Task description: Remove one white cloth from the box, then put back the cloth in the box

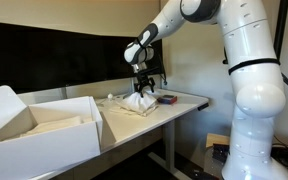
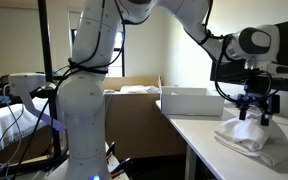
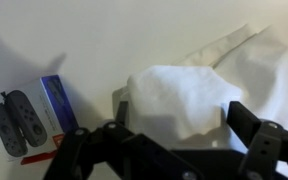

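**Around the desk: a small package, a dark screen, a tan carton**

A white desk [image 1: 189, 101] runs across the middle of one exterior view and stands at the lower right of the other. Right of centre in an exterior view, a small dark blue-and-red package [image 1: 167, 99] lies on it. In the wrist view the package sits flat at the lower left. Its face is printed with two grey game controllers [image 3: 14, 122], and a blue stripe runs along one edge. A wide black screen [image 1: 64, 55] fills the upper left behind the desk. A tan carton [image 2: 134, 97] shows mid-frame in an exterior view.
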